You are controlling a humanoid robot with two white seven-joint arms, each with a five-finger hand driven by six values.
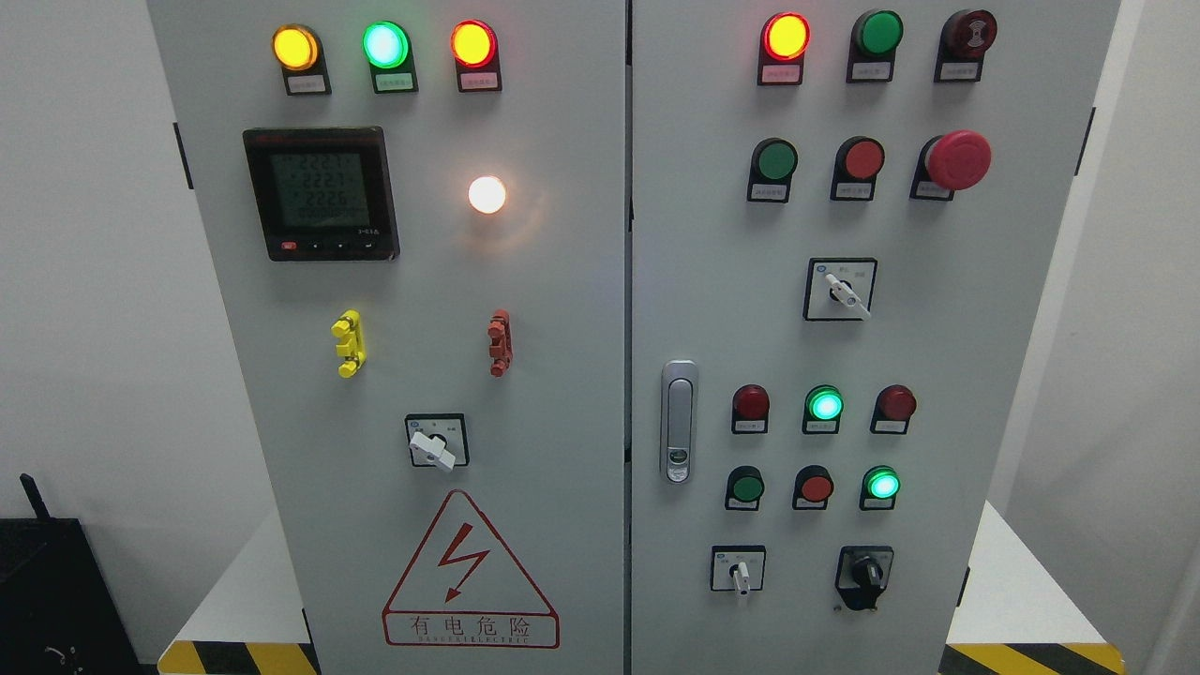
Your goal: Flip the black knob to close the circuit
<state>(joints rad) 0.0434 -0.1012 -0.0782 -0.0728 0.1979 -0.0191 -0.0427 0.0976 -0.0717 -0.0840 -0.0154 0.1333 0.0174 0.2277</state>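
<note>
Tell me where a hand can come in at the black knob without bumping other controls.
The black knob sits bottom right on the right door. Bare panel lies to its right, up to the door edge, and below it. Crowded above: the lit green lamp and red button. The white switch stands left, with a bare gap between.

Black knob (865, 572), upright, lower right panel

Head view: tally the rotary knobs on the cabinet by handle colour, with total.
White knobs: 3
Black knob: 1
Total: 4
</note>
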